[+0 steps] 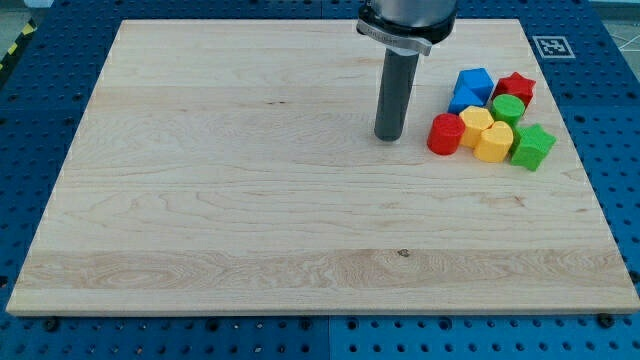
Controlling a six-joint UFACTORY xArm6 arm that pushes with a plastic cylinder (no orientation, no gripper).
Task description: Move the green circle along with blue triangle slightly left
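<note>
My tip (389,136) rests on the wooden board (250,200), in the upper right part of the view. The blocks form a tight cluster to its right. The green circle (508,108) sits in the middle of the cluster, below the red star (517,87). The blue triangle (462,102) lies left of the green circle, partly hidden behind the yellow hexagon (475,122), under the blue cube (475,81). The red cylinder (446,134) is the block nearest my tip, a short gap to its right.
A yellow heart (493,143) and a green star (532,146) form the cluster's lower edge. The board's right edge runs close to the cluster. A fiducial marker (549,45) sits at the top right corner.
</note>
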